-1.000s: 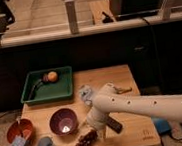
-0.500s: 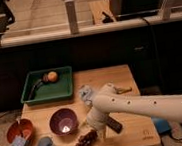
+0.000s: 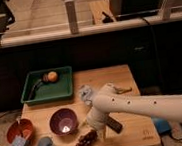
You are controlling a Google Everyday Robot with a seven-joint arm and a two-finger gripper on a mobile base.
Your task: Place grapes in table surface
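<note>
Camera view: the grapes [image 3: 86, 141] lie on the table surface [image 3: 110, 76] near its front edge, just right of the purple bowl [image 3: 63, 121]. The gripper [image 3: 96, 129] hangs directly beside them, open and not touching. It does not grip them.

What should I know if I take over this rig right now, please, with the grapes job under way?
The gripper is low over the front of the table surface, right beside the grapes; it is not holding them.
The grapes are near the table's front edge, front-right of the purple bowl, seemingly resting on the wood.
Done: the bunch looks to be down on the table.
Left: lift the arm clear without dragging the bunch.
</note>
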